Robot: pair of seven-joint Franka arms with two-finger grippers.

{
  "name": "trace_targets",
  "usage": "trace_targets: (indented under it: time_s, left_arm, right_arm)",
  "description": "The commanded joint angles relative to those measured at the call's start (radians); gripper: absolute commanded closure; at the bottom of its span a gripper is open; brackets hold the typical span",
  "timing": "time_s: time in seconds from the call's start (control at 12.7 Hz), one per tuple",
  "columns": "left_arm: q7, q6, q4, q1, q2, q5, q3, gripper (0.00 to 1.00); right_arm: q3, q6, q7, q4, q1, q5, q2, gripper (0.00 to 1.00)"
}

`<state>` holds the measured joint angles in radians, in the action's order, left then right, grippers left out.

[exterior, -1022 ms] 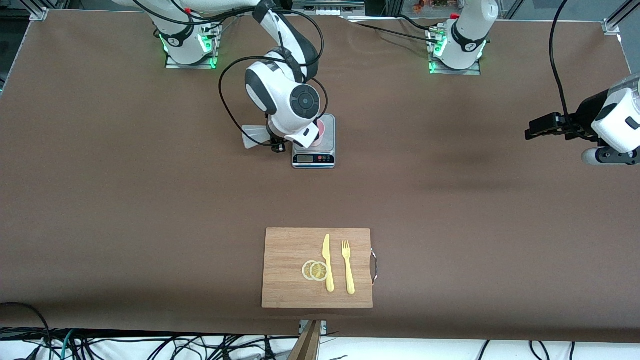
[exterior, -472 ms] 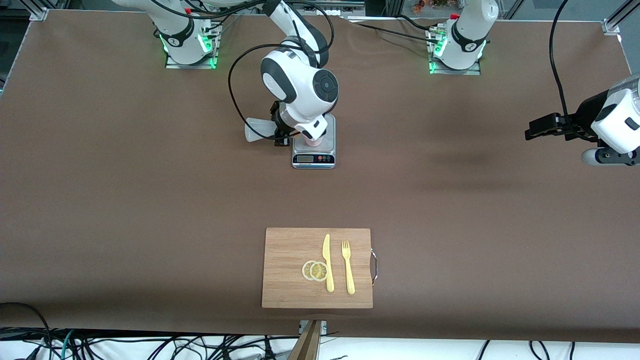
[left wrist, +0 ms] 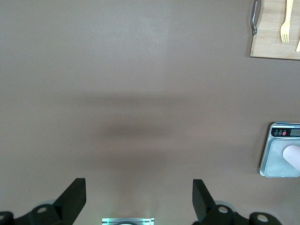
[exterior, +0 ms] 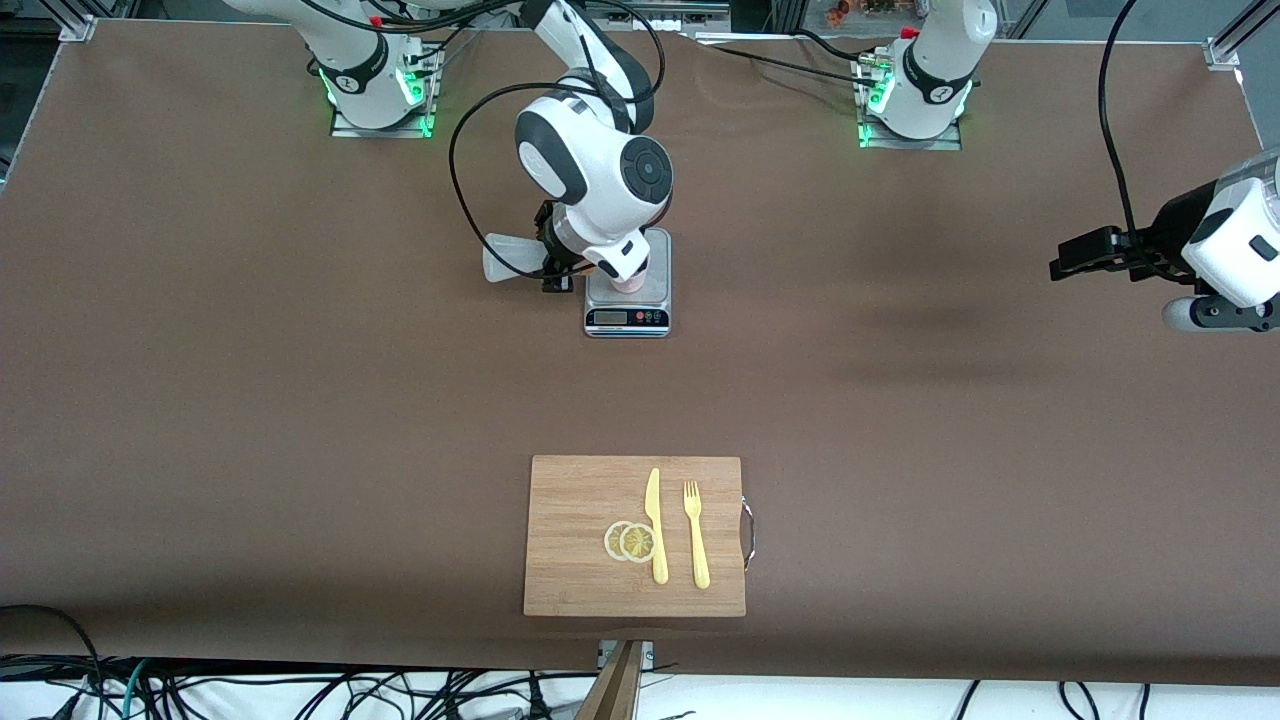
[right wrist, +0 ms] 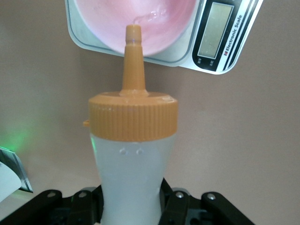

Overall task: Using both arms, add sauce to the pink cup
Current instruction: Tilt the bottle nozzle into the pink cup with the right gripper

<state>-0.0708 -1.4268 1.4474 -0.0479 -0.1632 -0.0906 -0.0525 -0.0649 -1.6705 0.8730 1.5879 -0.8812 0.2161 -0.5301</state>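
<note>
While the right gripper [right wrist: 133,206] squeezes the squeeze bottle [right wrist: 133,159] tight, the nozzle [right wrist: 132,56] now points at the pink cup [right wrist: 136,21]. A sec ago the right arm was already over the scale [exterior: 627,300], and since then it has only nudged a bit. So the big move looks done & the bottle is tipped on its side, tip aimed into the cup.

The cup sits on the scale, same spot as before. In the right wrist view there's a small clear glint inside the cup, can't tell if that's sauce yet.

The left gripper [left wrist: 139,199] hangs over bare table [exterior: 900,400] near the left arm's end, fingers wide apart, holding nothing. It waits, hasn't moved.

I think pouring is about to start or just started. Next: keep the tip over the cup & squeeze, else sauce drips on the scale.

The cutting board [exterior: 580,580] w/ knife [exterior: 655,525], fork [exterior: 695,530] & lemon slices [exterior: 630,541] sits nearer the front camera, same as before.
</note>
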Motion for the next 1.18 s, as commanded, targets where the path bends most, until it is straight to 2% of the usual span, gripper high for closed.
trace_targets:
  time_s: [0.0, 0.31, 0.71, 1.1]
  left_arm:
    - [0.023, 0.0, -0.005, -0.003, -0.001, 0.005, 0.0, 0.0]
    - [0.023, 0.0, -0.005, -0.003, -0.001, 0.006, 0.0, 0.0]
    - [0.025, 0.0, -0.005, -0.003, -0.002, 0.005, 0.0, 0.0]
    - [0.025, 0.0, -0.007, -0.003, -0.004, 0.005, 0.0, 0.0]
  right_arm:
    - [0.0, 0.028, 0.012, 0.001, 0.001, 0.002, 0.028, 0.75]
    - [-0.001, 0.015, 0.04, 0.003, 0.01, -0.01, 0.036, 0.75]
    - [-0.018, -0.014, 0.109, 0.015, 0.034, -0.153, 0.059, 0.75]
    - [-0.026, -0.049, 0.17, 0.038, 0.071, -0.228, 0.094, 0.74]
